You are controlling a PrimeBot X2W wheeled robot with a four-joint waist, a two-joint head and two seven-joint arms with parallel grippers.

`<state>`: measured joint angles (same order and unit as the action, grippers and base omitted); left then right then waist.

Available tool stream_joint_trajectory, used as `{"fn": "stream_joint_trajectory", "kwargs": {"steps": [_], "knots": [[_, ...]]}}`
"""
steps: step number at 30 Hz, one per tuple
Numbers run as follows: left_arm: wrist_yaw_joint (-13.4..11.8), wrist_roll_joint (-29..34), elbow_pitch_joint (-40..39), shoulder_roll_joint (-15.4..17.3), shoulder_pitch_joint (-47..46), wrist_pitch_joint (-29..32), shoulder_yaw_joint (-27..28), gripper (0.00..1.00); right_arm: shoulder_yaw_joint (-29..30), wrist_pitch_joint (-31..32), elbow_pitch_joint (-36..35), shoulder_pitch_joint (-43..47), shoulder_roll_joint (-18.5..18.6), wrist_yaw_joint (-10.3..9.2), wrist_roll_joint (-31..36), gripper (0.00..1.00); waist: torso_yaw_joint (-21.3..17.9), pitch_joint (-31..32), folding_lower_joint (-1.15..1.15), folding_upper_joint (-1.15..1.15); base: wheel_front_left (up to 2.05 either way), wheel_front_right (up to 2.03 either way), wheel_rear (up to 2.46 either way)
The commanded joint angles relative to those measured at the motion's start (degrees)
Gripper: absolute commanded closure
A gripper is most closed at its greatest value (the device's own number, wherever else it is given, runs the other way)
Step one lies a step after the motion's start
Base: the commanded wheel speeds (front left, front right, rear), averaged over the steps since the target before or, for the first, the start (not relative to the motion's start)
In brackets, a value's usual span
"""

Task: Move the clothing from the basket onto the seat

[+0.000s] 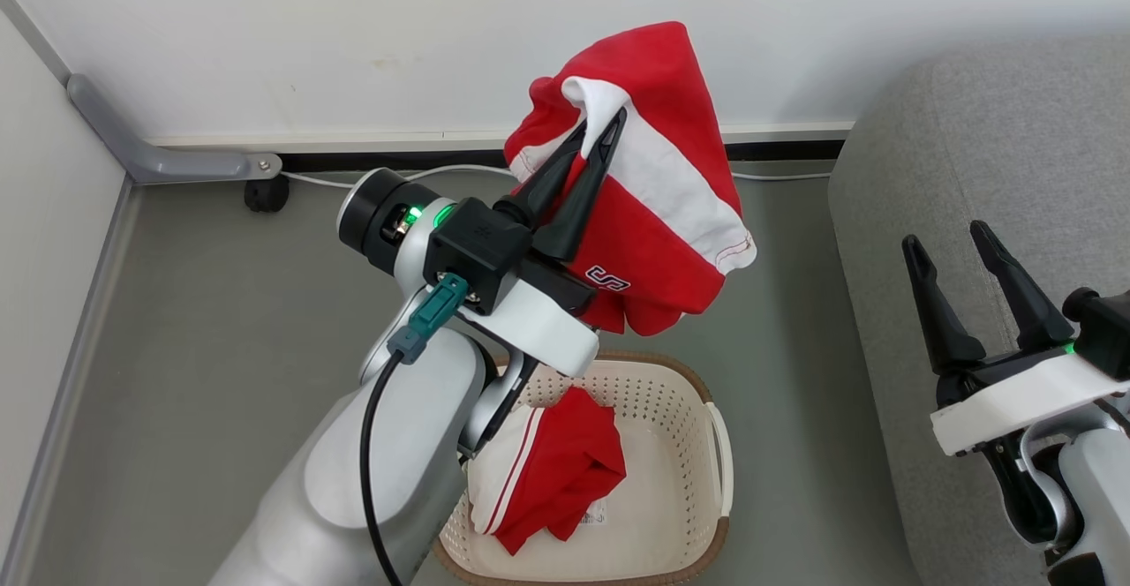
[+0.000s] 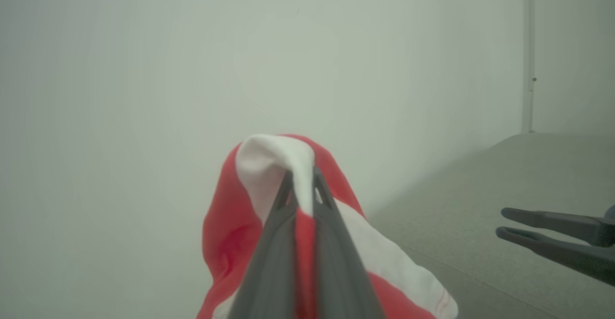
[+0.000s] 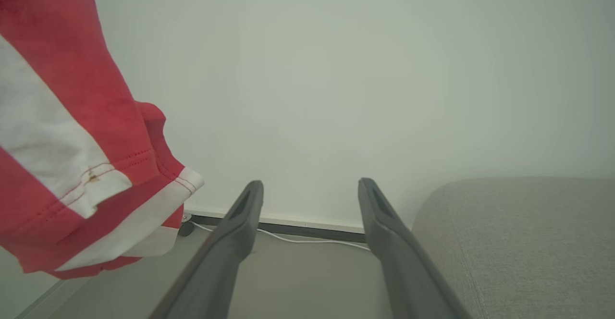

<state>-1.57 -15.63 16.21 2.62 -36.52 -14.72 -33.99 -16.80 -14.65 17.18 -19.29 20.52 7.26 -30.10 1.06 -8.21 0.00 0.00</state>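
My left gripper [image 1: 606, 130] is shut on a red garment with a broad white band [image 1: 658, 215], holding it high above the basket [image 1: 671, 471]. In the left wrist view the gripper [image 2: 301, 177] pinches the cloth [image 2: 230, 232] between its fingers. A second red and white garment [image 1: 552, 471] lies in the cream basket, over a paper label. The grey seat [image 1: 998, 145] stands to the right. My right gripper [image 1: 949, 246] is open and holds nothing, hovering at the seat's left edge. The right wrist view has the gripper [image 3: 310, 187] open, with the lifted garment [image 3: 72, 141] at its left.
A white wall with a skirting board runs behind. A white cable [image 1: 441, 171] lies along its foot. A grey bracket and small black caster [image 1: 265, 193] sit at the back left. The floor is grey between basket and seat.
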Motion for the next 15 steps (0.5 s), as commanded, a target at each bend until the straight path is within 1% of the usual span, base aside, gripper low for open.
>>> {"fn": "stream_joint_trajectory", "kwargs": {"steps": [1, 4, 7, 10, 12, 13, 15], "knots": [[0.2, 0.63, -1.53, 0.68, -2.58, -0.28, 2.19, 1.0, -0.82, -0.35, -1.66, 0.12, 0.87, 0.23, 0.4, 0.0, -0.07, -0.14, 0.0, 0.0, 0.0, 0.0, 0.0], [0.17, 0.76, -1.43, 0.61, -2.87, -0.28, 2.35, 1.0, -1.85, -0.35, -3.32, -0.77, 1.17, 0.23, -0.04, 0.0, -0.23, -0.45, 0.0, 0.0, 0.0, 0.0, 0.0], [0.21, 0.74, -1.34, 0.51, -2.79, -0.28, 2.13, 1.0, -4.22, -0.35, -6.43, -2.19, 2.04, 0.23, -0.89, 0.0, -0.37, -0.88, 0.0, 0.0, 0.0, 0.0, 0.0], [0.21, 0.71, -1.19, 0.42, -2.78, -0.28, 1.63, 1.0, -8.04, -0.35, -10.64, -4.21, 3.69, 0.23, -2.13, 0.0, -0.42, -1.38, 0.0, 0.0, 0.0, 0.0, 0.0], [0.19, 0.63, -1.18, 0.37, -2.79, -0.28, 1.28, 1.0, -11.33, -0.35, -13.74, -5.9, 5.27, 0.23, -2.88, 0.0, -0.45, -1.72, 0.0, 0.0, 0.0, 0.0, 0.0], [0.16, 0.55, -1.21, 0.34, -2.75, -0.28, 0.87, 1.0, -14.53, -0.35, -16.5, -7.5, 6.73, 0.23, -3.76, 0.0, -0.38, -2.0, 0.0, 0.0, 0.0, 0.0, 0.0], [0.13, 0.47, -1.24, 0.31, -2.72, -0.28, 0.28, 1.0, -17.17, -0.35, -18.23, -9.01, 7.96, 0.23, -4.25, 0.0, -0.2, -2.24, 0.0, 0.0, 0.0, 0.0, 0.0]]}}
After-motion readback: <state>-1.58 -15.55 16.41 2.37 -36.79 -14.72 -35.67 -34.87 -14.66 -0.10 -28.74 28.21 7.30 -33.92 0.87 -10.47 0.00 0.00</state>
